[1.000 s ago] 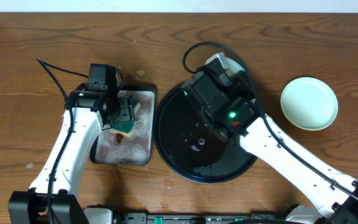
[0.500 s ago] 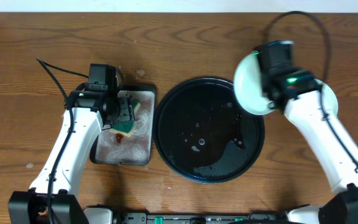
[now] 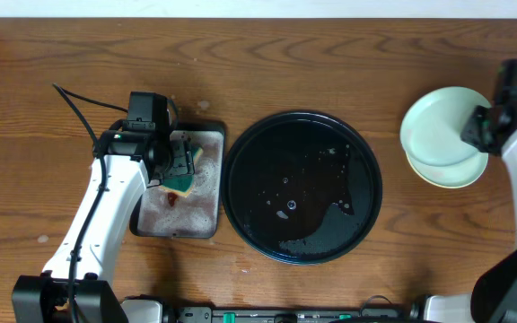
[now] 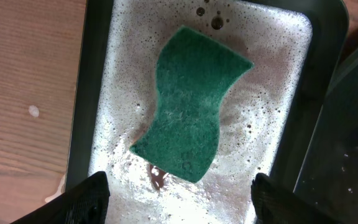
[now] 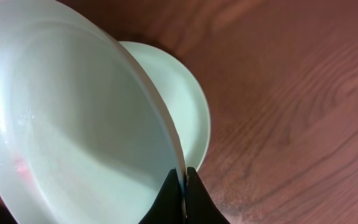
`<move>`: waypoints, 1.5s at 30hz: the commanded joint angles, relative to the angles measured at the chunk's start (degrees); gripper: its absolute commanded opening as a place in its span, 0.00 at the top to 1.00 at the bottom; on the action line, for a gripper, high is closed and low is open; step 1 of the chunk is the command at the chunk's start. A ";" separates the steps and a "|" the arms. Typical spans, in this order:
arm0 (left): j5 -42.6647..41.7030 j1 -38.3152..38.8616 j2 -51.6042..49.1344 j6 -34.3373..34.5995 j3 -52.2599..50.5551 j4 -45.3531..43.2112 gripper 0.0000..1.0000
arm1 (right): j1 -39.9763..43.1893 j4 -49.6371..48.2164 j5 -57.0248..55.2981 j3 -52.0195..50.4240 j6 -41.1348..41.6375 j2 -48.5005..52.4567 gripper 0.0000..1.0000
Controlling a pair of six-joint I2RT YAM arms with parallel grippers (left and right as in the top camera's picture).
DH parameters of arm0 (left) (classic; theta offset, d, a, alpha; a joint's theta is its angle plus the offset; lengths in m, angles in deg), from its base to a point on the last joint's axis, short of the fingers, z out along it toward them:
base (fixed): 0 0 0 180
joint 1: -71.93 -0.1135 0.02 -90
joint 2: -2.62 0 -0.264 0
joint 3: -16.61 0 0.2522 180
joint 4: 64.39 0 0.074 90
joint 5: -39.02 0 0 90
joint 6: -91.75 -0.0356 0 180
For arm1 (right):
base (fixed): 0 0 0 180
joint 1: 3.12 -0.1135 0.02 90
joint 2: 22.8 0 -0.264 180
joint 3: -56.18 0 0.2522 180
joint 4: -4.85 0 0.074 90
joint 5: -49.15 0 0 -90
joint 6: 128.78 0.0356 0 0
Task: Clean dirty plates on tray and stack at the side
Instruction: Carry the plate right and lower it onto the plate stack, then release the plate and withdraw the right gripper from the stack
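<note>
We find the pale mint-green plate [image 3: 438, 124] clamped by its rim in the right end effector [image 5: 182, 186], whose two fingers are closed on the edge. Half a second ago this plate hung over the upper right rim of the round black tray [image 3: 267, 161]. Now it has been carried off to the right and sits tilted above the second pale green plate [image 3: 451, 175], which lies on the tabletop [image 3: 43, 72] well apart from the tray. From the wrist view we cannot tell whether the two plates touch. A faint red smear shows near the held plate's lower left edge.

The black tray carries no plates, only water [image 3: 321, 229] pooled toward its lower right and scattered droplets.

On the left nothing has shifted. The small rectangular tray [image 4: 98, 93] holds white foam [image 4: 266, 81] and a green sponge [image 4: 191, 118]. The left end effector [image 4: 182, 196] hovers over it, fingers wide apart.
</note>
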 commanded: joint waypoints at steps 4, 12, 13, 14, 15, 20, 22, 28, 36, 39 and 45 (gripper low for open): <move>0.26 -0.31 -0.24 0.96 0.83 0.22 0.26 | 6.80 -0.44 9.49 -0.13 0.85 5.70 0.99; 0.26 -0.31 -0.24 0.96 0.83 0.24 0.26 | 9.14 -0.31 11.43 -0.13 0.70 11.15 0.74; 0.26 -0.31 -0.24 0.96 0.83 0.24 0.26 | 9.09 -0.50 12.87 -0.13 0.70 11.39 0.53; 0.26 -0.31 -0.24 0.96 0.83 0.22 0.26 | 9.05 -0.52 14.53 -0.13 0.70 11.41 0.37; 0.26 -0.31 -0.24 0.96 0.83 0.22 0.26 | 8.96 -0.66 16.33 -0.13 0.68 11.41 0.32; 0.26 -0.31 -0.24 0.96 0.83 0.22 0.26 | 8.13 -2.71 38.62 -0.13 -10.45 11.41 0.20; 0.26 -0.31 -0.24 0.98 0.83 0.24 0.25 | 7.02 -2.84 46.36 -0.13 -13.86 11.41 0.15; 0.26 -0.33 -0.24 2.71 0.83 -0.22 0.21 | -0.83 0.35 40.57 -0.11 -16.11 11.41 0.01; 0.09 -1.55 -0.24 5.86 0.83 5.46 0.14 | -13.99 7.54 24.63 -0.09 -15.98 11.17 0.01; 0.09 -2.27 -0.22 5.84 0.83 10.14 0.14 | -16.33 9.44 24.13 -0.09 -14.78 10.27 0.01; 0.07 -2.34 1.73 5.42 -0.44 13.94 0.14 | -17.29 13.44 24.35 -0.11 -13.25 3.48 0.01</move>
